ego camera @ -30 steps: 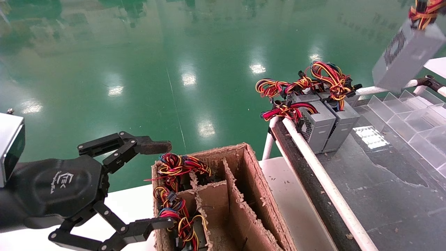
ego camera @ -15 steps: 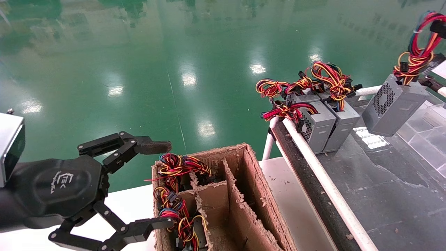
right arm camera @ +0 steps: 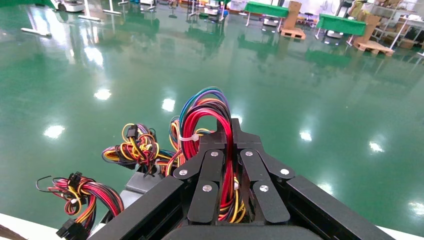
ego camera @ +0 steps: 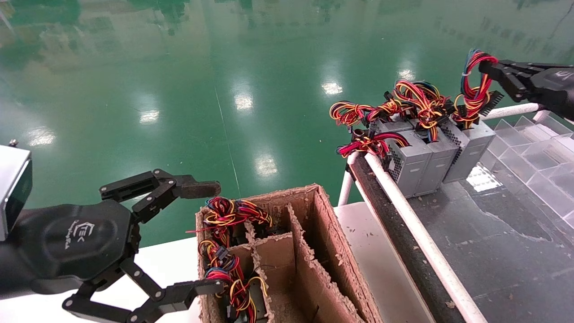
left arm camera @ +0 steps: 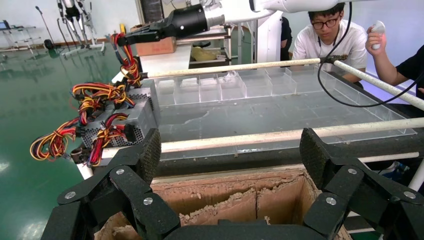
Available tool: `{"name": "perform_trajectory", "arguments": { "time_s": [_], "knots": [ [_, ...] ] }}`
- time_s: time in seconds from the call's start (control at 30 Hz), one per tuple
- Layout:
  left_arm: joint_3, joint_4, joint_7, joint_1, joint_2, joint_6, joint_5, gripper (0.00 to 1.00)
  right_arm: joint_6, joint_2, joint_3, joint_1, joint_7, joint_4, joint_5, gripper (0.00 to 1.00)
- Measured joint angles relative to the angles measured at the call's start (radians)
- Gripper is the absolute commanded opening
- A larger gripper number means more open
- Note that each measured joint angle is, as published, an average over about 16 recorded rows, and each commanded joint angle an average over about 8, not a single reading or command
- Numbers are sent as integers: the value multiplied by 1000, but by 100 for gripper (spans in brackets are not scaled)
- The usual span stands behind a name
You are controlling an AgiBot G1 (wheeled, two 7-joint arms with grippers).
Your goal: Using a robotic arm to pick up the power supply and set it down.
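Nearest, the left pincer [ego camera: 204,237] hangs spread wide beside the cardboard carton [ego camera: 287,255]. Farther off, the power supply [ego camera: 468,146] hangs just above the dark surface [ego camera: 493,242], touching the row of grey units [ego camera: 419,157]. Beyond, the right pincer [ego camera: 486,69] is clamped on its wire bundle [ego camera: 475,92].

The right black arm with jointed linkage fingers reaches in from the far right, its claw [ego camera: 486,68] pointing leftward with both fingers [right arm camera: 212,172] pressed together around a looped bundle of red and blue wires [ego camera: 475,85]. The left black oval-palmed claw [ego camera: 204,235] hovers low at the near left, fingers [ego camera: 197,188] spread wide apart, holding nothing.
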Motion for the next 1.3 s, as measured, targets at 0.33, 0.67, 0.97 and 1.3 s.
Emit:
{"name": "perform_trajectory", "arguments": {
  "time_s": [0.33, 0.67, 0.97, 1.3],
  "knots": [
    [0, 0, 0, 0, 0, 0, 0, 100, 28, -39, -1, -23, -10, 1, -2, 0],
    [0, 0, 0, 0, 0, 0, 0, 100, 41, -52, -3, -43, -7, -2, -5, 100],
    [1, 0, 0, 0, 0, 0, 0, 100, 47, -51, -6, -47, -1, 2, -9, 100],
    [1, 0, 0, 0, 0, 0, -1, 100, 59, -43, -5, -44, -2, 7, -7, 100]
  ]
}}
